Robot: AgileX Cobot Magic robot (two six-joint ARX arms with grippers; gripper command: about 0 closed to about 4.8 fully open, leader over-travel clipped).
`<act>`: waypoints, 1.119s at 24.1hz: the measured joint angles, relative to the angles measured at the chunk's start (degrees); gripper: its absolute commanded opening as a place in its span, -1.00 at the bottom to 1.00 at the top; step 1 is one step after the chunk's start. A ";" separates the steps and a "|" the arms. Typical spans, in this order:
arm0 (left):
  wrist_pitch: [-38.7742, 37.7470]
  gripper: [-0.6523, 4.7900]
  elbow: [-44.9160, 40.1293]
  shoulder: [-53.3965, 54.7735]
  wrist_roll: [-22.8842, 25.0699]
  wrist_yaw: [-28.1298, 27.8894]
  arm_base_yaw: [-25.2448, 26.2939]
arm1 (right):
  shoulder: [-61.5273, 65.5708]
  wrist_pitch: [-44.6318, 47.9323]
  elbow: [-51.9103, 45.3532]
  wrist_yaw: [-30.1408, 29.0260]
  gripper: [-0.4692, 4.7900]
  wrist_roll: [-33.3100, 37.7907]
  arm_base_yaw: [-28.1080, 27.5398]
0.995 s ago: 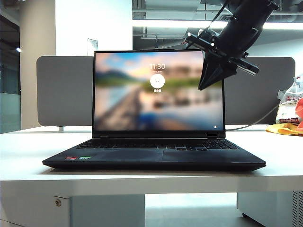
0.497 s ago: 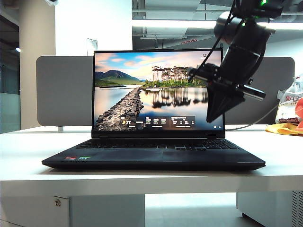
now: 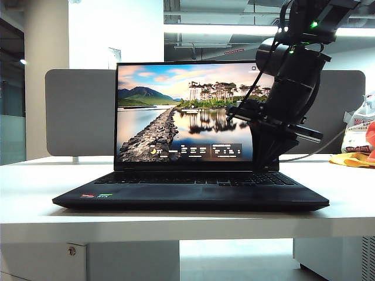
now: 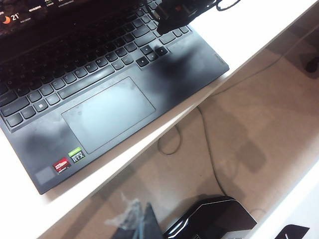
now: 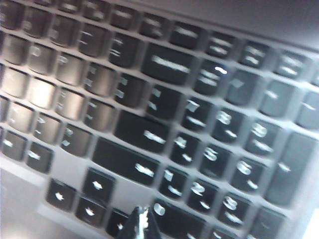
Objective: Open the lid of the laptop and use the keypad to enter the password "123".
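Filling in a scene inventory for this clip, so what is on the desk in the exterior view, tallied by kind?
Laptop, lid open: 1
Grey desk divider: 1
White plastic bag: 1
Yellow and orange items beside the bag: 1 heap, too cropped to separate
Robot grippers: 1, the right gripper, shut, over the keypad; left gripper unseen
Total: 5

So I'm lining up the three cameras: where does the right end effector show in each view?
Exterior view: the right end effector hangs at the laptop's right side, tip down by the keys.
Left wrist view: its dark tip is over the keypad's far end.
Right wrist view: its shut tip sits beside the number keys.
Shared landmark: the keypad.
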 measured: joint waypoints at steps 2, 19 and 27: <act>0.00 -0.78 0.02 0.00 0.00 0.00 0.00 | 0.63 0.07 0.00 -0.15 -0.83 0.20 0.09; 0.02 -0.78 0.00 0.00 0.11 0.00 0.00 | 1.68 2.40 0.13 1.88 -0.83 1.05 -0.13; -0.02 -0.78 0.42 0.02 0.11 0.00 0.00 | 2.95 2.25 0.50 2.03 -0.83 1.05 -0.13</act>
